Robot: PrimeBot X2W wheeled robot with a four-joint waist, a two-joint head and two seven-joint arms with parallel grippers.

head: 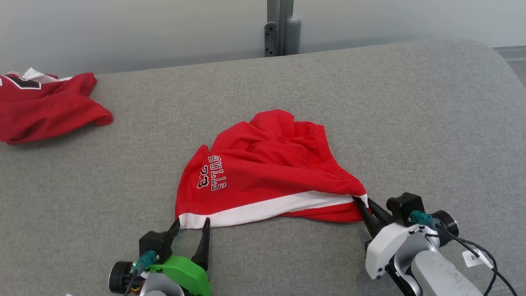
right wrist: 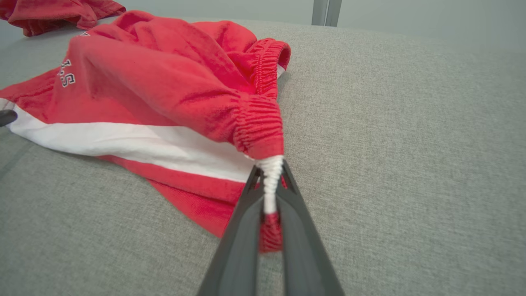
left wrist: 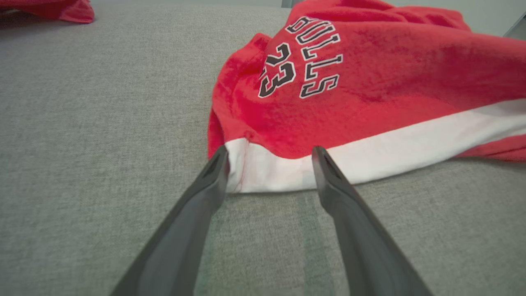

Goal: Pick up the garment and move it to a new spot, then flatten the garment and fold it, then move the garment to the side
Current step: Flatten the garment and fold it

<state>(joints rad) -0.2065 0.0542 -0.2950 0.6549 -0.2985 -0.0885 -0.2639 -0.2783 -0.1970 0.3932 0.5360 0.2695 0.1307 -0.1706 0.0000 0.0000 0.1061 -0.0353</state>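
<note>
The garment (head: 267,172) is a pair of red shorts with a white side stripe and "BULLS 23" lettering, lying rumpled in the middle of the grey surface. My right gripper (head: 361,205) is shut on the waistband corner at the garment's near right; in the right wrist view the white and red cloth (right wrist: 269,193) is pinched between the fingers (right wrist: 242,230). My left gripper (head: 192,223) stands open at the garment's near left corner, its fingertips on either side of the white hem (left wrist: 271,168), which lies on the surface between them.
A second red garment (head: 45,107) lies crumpled at the far left of the grey fabric surface (head: 370,102). A grey post (head: 281,26) stands behind the far edge. The surface curves away at the right.
</note>
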